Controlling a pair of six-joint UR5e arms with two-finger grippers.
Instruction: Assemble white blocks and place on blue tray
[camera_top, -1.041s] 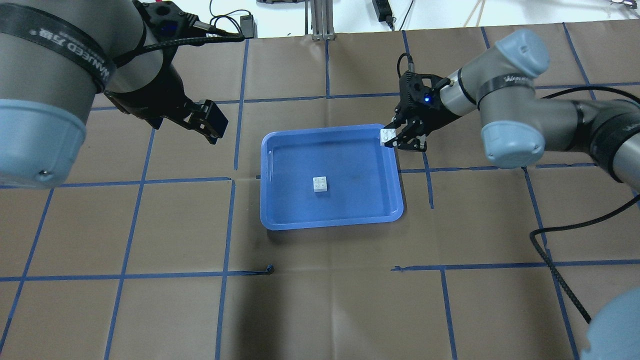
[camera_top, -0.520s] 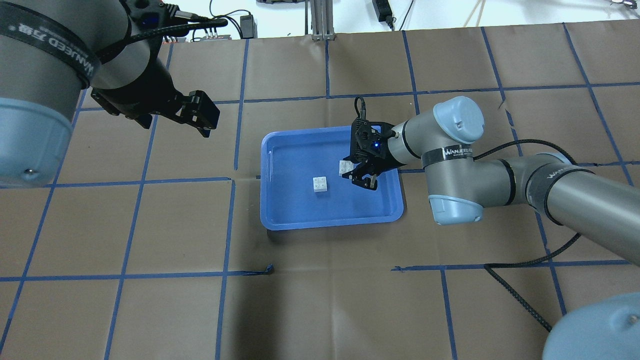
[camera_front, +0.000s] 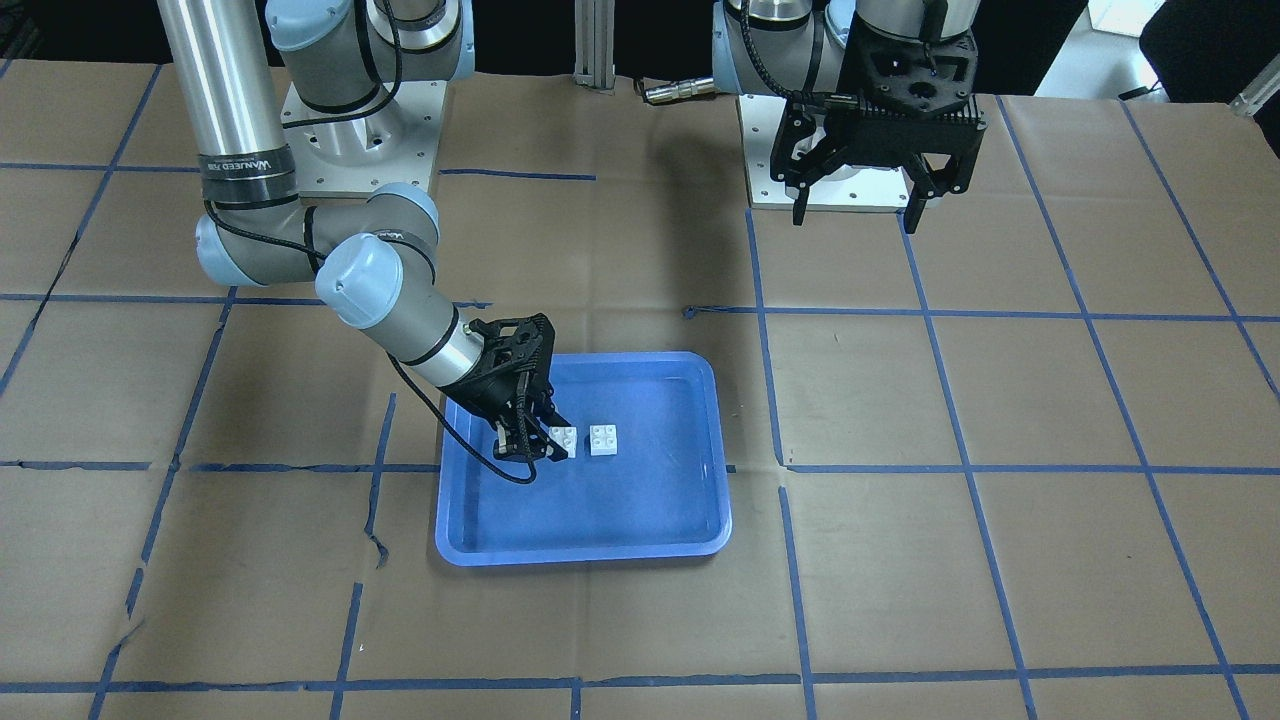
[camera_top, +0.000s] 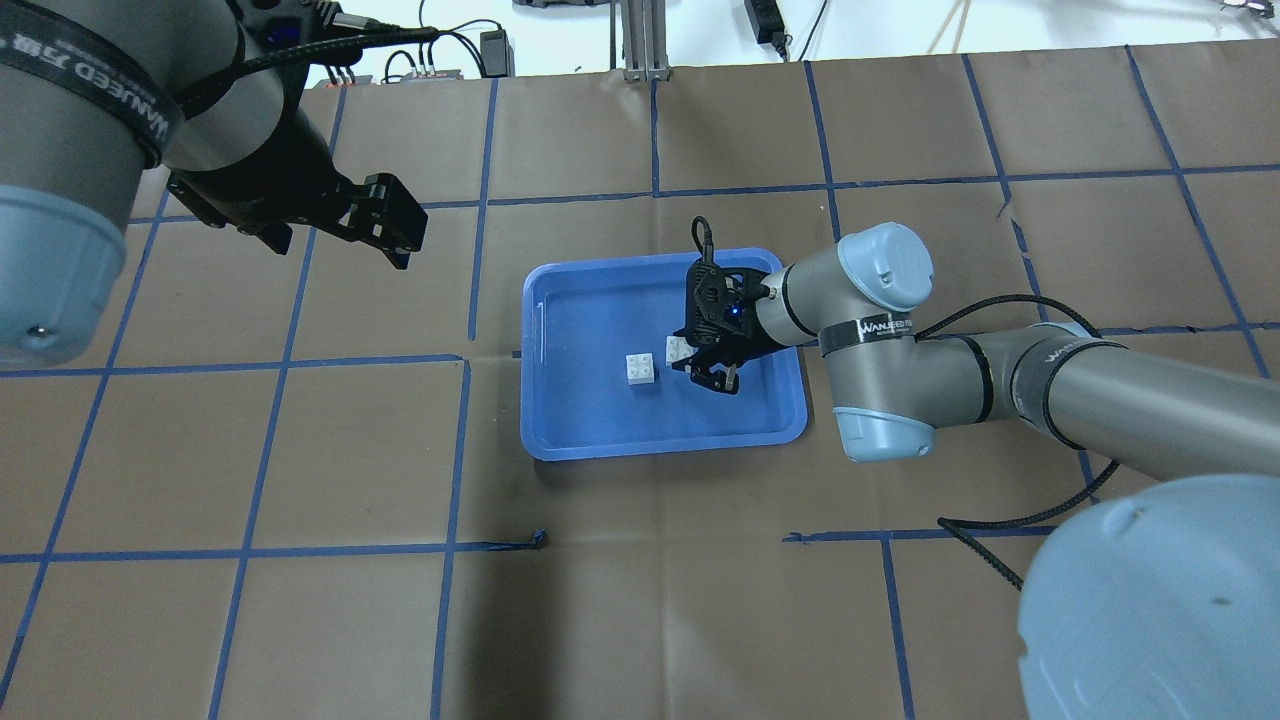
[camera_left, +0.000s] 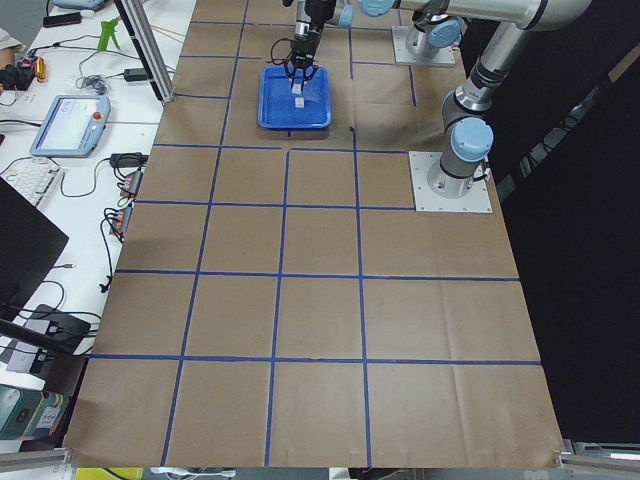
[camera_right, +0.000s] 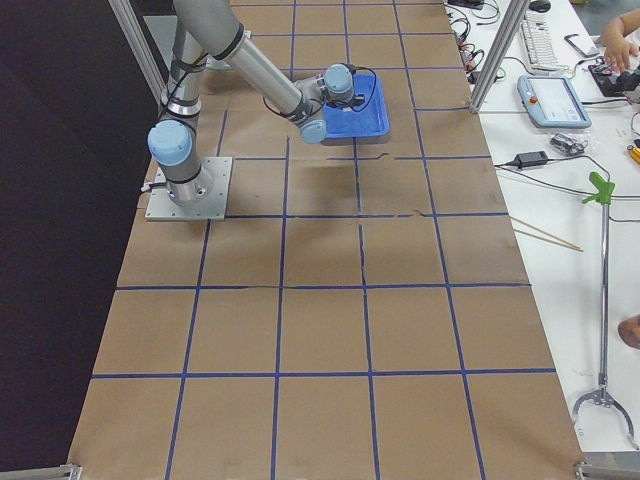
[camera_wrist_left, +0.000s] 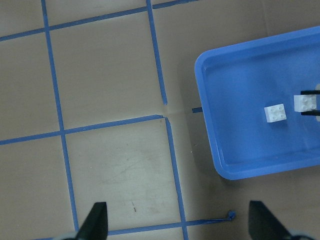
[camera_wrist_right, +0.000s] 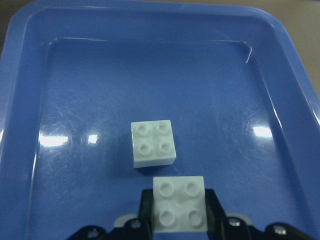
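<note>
The blue tray (camera_top: 560, 440) lies mid-table. One white block (camera_top: 642, 368) rests studs up on its floor. My right gripper (camera_top: 692, 356) is shut on the second white block (camera_top: 679, 349) and holds it low over the tray, right beside the resting one with a small gap. The right wrist view shows the held block (camera_wrist_right: 180, 204) between the fingers, just short of the resting block (camera_wrist_right: 153, 143). The front view shows both blocks side by side (camera_front: 562, 438) (camera_front: 603, 440). My left gripper (camera_top: 395, 225) is open and empty, high above the table to the tray's left.
Brown paper with blue tape grid lines covers the table (camera_top: 640, 620). A black cable (camera_top: 1010, 520) trails from the right arm across the table. The tray's raised rim (camera_wrist_right: 20, 100) surrounds the blocks. A torn tape end (camera_top: 540, 540) lies in front of the tray.
My right gripper carried its white block from the tray's far right corner to the tray's middle, beside the resting block. My left gripper drew back slightly to the left.
</note>
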